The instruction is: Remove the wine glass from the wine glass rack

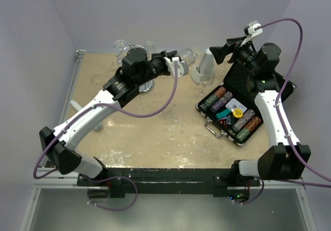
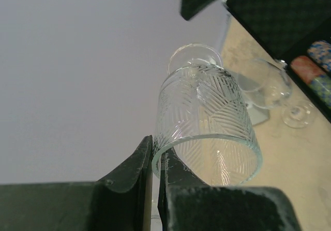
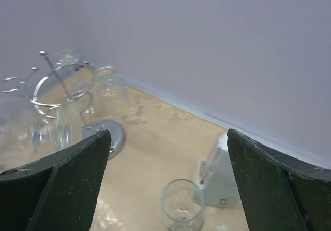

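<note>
My left gripper (image 1: 177,65) is shut on the rim of a clear ribbed wine glass (image 2: 207,119), one finger (image 2: 132,171) outside the rim and the other inside. It holds the glass tilted in the air, to the right of the wine glass rack (image 3: 57,88); the glass also shows in the top view (image 1: 189,56). The rack is a chrome wire stand with a round shiny base (image 3: 108,135). A few other glasses (image 3: 109,88) still hang on it. In the top view my left arm mostly hides the rack (image 1: 145,87). My right gripper (image 3: 168,132) is open and empty, above the table's back right.
A plain wine glass (image 3: 181,206) stands on the table beside a grey wedge-shaped metronome (image 3: 220,174). Both lie under the held glass and the right gripper (image 1: 217,52). An open black case of poker chips (image 1: 232,114) lies at the right. Walls close the back and sides.
</note>
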